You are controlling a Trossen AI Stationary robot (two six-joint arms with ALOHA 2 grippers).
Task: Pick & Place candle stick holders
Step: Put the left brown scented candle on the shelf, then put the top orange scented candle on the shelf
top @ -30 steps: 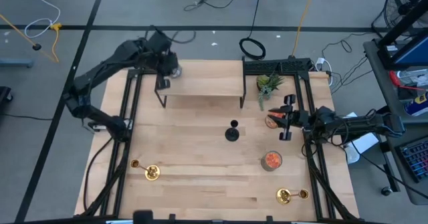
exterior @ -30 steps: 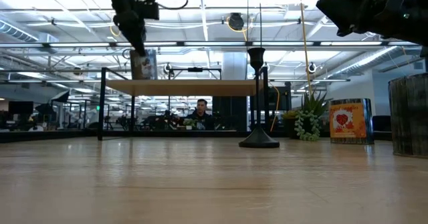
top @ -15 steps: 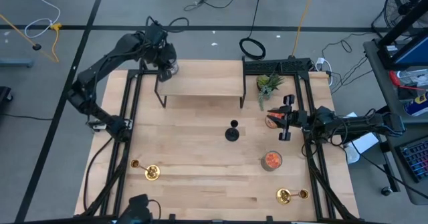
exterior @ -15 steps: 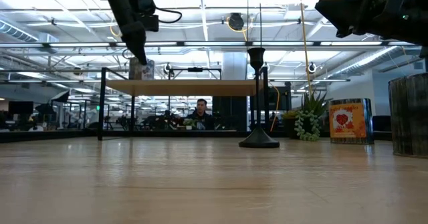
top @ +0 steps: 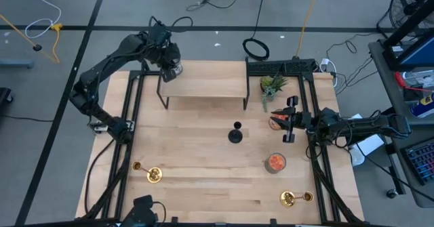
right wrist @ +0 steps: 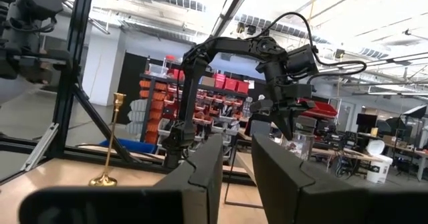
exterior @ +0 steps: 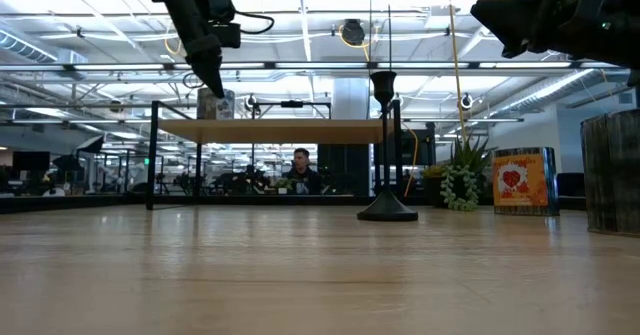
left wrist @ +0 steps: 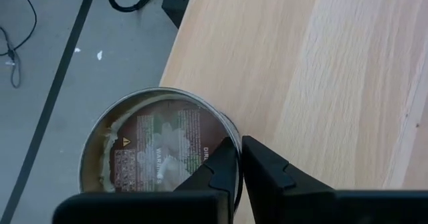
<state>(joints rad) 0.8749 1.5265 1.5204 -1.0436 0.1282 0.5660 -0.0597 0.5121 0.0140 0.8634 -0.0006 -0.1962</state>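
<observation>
The black candle stick holder [top: 235,133] stands on its round base at the table's middle; it also shows in the low view [exterior: 385,145]. One gold holder [top: 153,175] is near the front left and stands upright in the right wrist view [right wrist: 110,142]. The other gold holder [top: 290,198] is near the front right. My left gripper [top: 172,67] is over the far left corner of the wooden shelf [top: 203,88], starting to open on a clear glass jar [left wrist: 154,154]. My right gripper [top: 289,121] is open and empty, raised over the table's right side. My left gripper has the jar's rim [left wrist: 224,127] between its two fingers, one finger inside the jar and one outside. The fingers come from above, pointing down. The jar is upright, and in the low view its bottom [exterior: 215,117] is level with the shelf top.
An orange jar [top: 277,122] stands below my right gripper, and another orange jar [top: 276,162] stands nearer the front. A small plant [top: 272,86] stands right of the shelf. Black frame rails [top: 319,166] run along both table sides. A person [exterior: 300,165] shows far behind the table.
My left gripper has carried the glass jar toward the table's far edge, along the shelf's left end. It has brought the jar down to the shelf top and is starting to open.
</observation>
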